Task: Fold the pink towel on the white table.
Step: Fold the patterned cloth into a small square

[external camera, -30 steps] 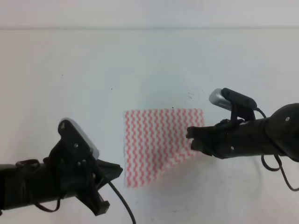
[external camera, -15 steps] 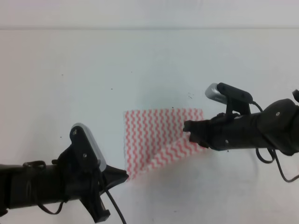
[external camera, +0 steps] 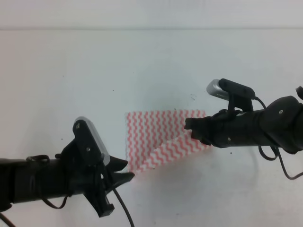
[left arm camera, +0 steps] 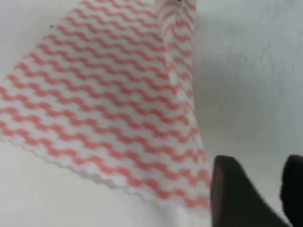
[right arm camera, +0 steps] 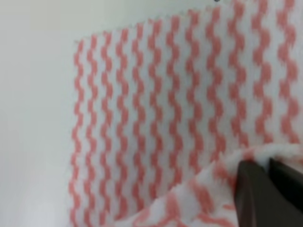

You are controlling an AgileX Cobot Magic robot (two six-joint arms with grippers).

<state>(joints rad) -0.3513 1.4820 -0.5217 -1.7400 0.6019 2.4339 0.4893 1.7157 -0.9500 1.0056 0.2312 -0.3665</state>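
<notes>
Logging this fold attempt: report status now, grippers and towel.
Right gripper shut on the pink towel, near edge lifted. Left gripper at the near-left corner, grip unclear. Far part flat on the white table. Nothing in the way.

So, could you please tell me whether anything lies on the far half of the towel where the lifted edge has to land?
Nothing visible does: the flat far part of the pink towel lies bare on the white table.
</notes>
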